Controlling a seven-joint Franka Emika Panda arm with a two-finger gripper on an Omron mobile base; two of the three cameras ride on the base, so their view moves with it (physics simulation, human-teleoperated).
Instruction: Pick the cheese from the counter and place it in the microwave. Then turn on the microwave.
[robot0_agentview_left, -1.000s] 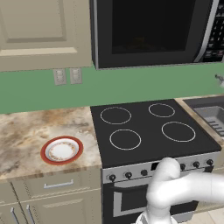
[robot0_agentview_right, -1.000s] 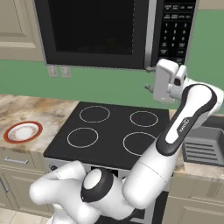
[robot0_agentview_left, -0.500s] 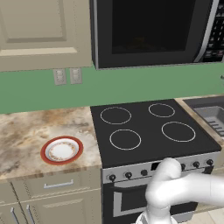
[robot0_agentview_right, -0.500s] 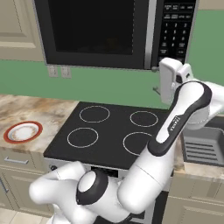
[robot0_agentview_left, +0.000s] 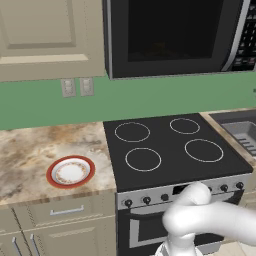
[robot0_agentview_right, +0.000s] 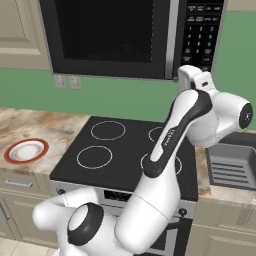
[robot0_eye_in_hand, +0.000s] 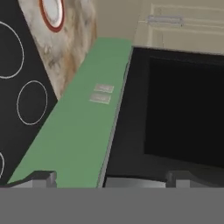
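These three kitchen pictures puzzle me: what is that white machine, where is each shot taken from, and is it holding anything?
The white machine is a robot arm on a base that can drive. Two pictures come from cameras on that base, behind the arm to its left and right. The third comes from a camera on its hand, so it looks tilted. At its bottom you see two dark fingertips, set wide apart: the gripper is open and holds nothing. It faces the closed microwave above the stove. On the counter lies a plate with a red rim.
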